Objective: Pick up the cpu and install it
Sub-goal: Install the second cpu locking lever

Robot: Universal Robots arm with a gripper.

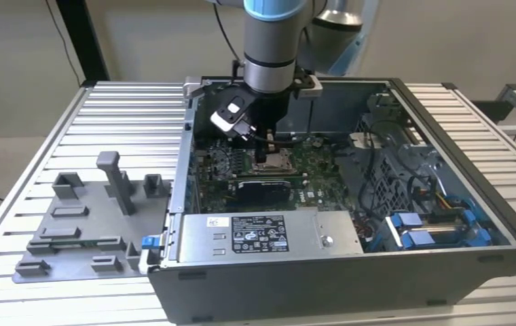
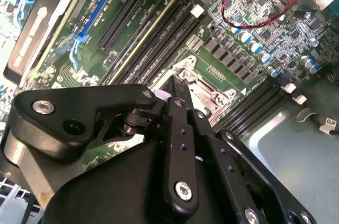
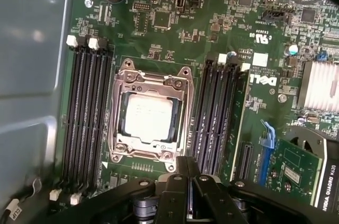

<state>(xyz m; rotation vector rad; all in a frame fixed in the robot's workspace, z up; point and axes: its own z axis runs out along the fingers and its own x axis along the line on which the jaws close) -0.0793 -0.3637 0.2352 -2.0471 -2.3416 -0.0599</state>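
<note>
The cpu point(image 3: 150, 118) lies flat inside the socket frame point(image 3: 150, 115) on the motherboard point(image 3: 175, 28), its pale metal top facing up, seated within the frame's opening. Black memory slots point(image 3: 87, 118) flank the socket frame on both sides. In the exterior view, the gripper point(image 1: 271, 141) hangs directly above the socket frame point(image 1: 271, 161), inside the open computer case point(image 1: 475, 204). In the first wrist view the gripper point(image 3: 188, 168) has its fingertips pressed together with nothing between them, and it is clear of the cpu. A grey fixture block point(image 1: 86, 224) rests on the slatted table point(image 1: 22, 170), beside the case on the exterior view's left.
</note>
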